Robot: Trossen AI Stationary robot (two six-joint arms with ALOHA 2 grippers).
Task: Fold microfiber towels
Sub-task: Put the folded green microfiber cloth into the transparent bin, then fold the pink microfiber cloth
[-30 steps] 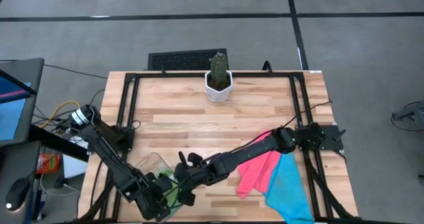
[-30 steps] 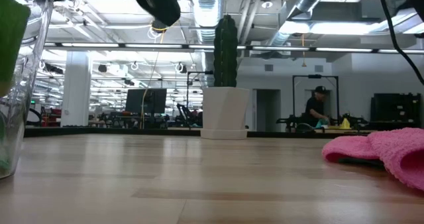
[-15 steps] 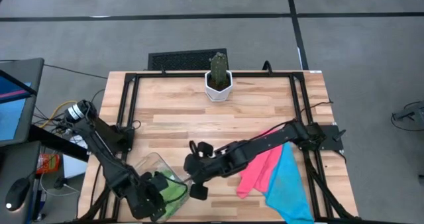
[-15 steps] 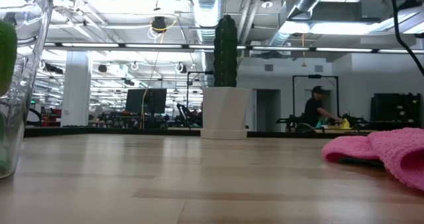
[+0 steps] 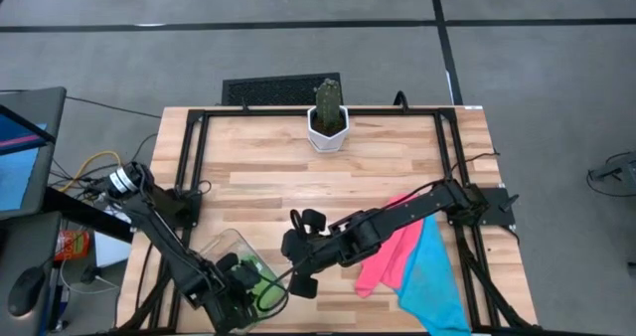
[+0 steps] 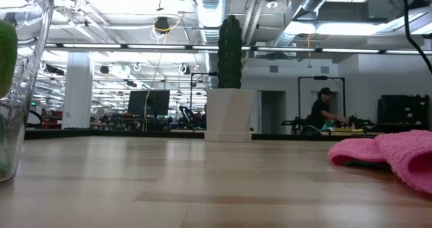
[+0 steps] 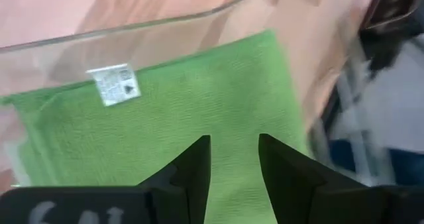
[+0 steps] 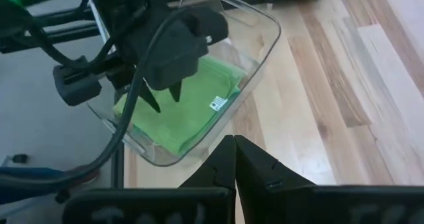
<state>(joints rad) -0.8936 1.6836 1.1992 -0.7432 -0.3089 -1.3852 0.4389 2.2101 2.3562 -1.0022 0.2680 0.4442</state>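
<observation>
**Left gripper parted above the green towel in the bin**

Left gripper hangs just over the clear plastic bin at the table's front-left corner, its two dark fingers standing a little apart with nothing between them. Below them lies the green microfiber towel, folded flat inside the bin, a small white label showing near one edge. The right wrist view shows the same towel inside the bin, with the left gripper poised above it, fingertips pointing down and not touching the cloth. From above, only a patch of green shows beside the left arm's wrist.

Right gripper is pressed shut and empty, its fingers meeting in a single line. It hovers over bare wood just beside the bin, on the side toward the table's middle, the arm stretching across from the right edge.

Under that arm, at the table's front right, lie the other two cloths: the hot pink towel, rumpled, and the sky blue towel just beside it, touching it and reaching to the table's front edge. In the low view the pink towel sits as a soft heap at the right.

A potted cactus in a white pot stands at the far edge of the wooden table. Beyond the table, the low view shows a person far back in the room.
</observation>
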